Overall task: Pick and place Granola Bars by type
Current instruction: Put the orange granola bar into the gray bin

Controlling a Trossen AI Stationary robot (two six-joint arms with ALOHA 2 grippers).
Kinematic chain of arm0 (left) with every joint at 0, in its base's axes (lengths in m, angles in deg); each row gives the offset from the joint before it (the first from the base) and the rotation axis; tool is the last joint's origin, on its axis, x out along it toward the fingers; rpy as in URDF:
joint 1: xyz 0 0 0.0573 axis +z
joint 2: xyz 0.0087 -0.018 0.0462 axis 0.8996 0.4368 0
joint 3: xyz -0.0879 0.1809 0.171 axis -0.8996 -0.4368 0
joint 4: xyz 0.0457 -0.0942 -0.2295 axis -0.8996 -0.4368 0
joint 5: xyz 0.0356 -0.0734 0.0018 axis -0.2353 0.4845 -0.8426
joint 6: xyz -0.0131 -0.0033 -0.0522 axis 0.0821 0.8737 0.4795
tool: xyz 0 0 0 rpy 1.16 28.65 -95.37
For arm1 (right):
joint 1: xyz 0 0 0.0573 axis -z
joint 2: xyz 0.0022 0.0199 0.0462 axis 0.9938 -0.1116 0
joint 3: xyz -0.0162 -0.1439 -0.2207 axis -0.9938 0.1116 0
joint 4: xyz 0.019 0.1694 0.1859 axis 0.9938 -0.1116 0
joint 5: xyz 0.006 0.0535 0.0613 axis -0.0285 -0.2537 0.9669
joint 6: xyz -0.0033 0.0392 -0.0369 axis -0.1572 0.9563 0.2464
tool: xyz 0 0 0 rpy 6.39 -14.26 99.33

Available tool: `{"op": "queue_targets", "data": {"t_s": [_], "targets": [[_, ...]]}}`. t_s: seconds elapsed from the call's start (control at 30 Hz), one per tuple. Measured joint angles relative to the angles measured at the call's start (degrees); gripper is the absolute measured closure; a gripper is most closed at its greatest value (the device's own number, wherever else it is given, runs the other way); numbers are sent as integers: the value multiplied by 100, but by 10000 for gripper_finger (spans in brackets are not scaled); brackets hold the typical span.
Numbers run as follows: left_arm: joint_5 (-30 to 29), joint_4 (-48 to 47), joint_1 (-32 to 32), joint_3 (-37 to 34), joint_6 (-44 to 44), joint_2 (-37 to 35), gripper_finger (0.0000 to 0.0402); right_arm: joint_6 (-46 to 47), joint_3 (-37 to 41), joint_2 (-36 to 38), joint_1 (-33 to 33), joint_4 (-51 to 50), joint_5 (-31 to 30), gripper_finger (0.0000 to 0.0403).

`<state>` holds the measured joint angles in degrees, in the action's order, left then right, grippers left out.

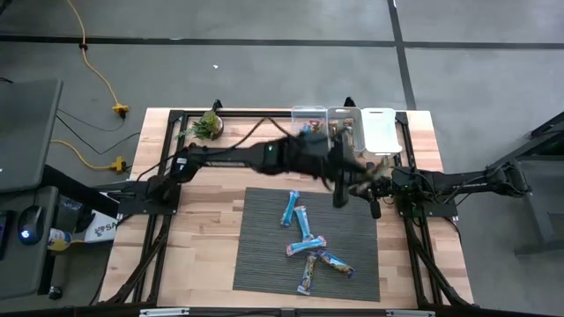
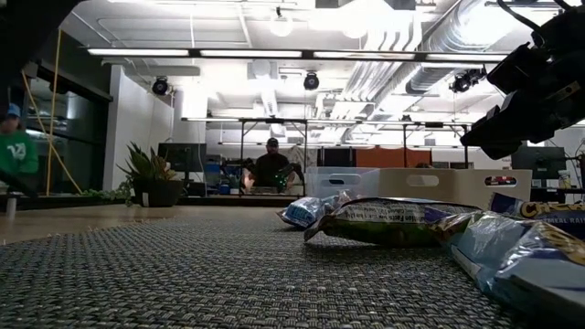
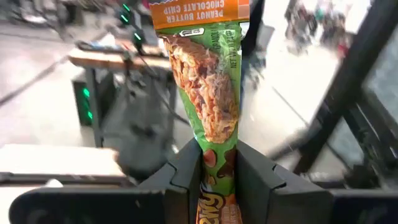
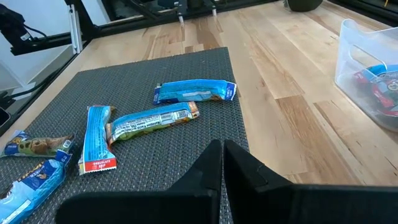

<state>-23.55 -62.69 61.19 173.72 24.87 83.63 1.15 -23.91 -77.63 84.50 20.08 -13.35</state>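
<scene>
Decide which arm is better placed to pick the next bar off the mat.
Right. The right gripper is shut on nothing and faces the bars on the mat; the left gripper already grips a green bar.

We see two long dark arms, the left arm (image 1: pixel 238 156) with a tiny green light, black cables along the right arm (image 1: pixel 458 181), blocky black fingers (image 3: pixel 258 177)

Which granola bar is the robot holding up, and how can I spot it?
Find the left arm stretched over the clear bins at the table's far edge. The bar sits pinched in the left gripper: a green peanut butter chocolate chip bar with an orange band, unlike the blue bars on the mat.
</scene>
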Motion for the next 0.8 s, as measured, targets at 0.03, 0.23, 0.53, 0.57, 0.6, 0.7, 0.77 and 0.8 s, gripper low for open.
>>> {"op": "queue_targets", "data": {"t_s": [0.03, 0.23, 0.53, 0.57, 0.6, 0.7, 0.77, 0.8], "targets": [[-2, 134, 98, 0, 50, 0, 326, 0, 0, -2, 0, 1, 0, 402], [-2, 834, 717, 0, 566, 2, 326, 0, 0, 0, 1, 0, 0, 402], [-109, 1142, 1697, 2, 2239, 327, 326, 0, 0, -2, 1, 0, 2, 402], [-109, 1076, 1809, -1, 2558, 392, 326, 0, 0, 0, 0, 1, 0, 402], [-121, 1102, 1900, -4, 2860, 505, 326, 0, 0, 0, 0, 1, 0, 402], [-162, 1181, 2138, -11, 3830, 840, 326, 0, 0, -2, 1, 2, 0, 402], [-177, 1213, 2247, -11, 4426, 1077, 326, 0, 0, -2, 1, 0, 1, 402], [-168, 1168, 2299, -11, 4648, 1171, 326, 0, 0, -2, 0, 0, 0, 402]]}}
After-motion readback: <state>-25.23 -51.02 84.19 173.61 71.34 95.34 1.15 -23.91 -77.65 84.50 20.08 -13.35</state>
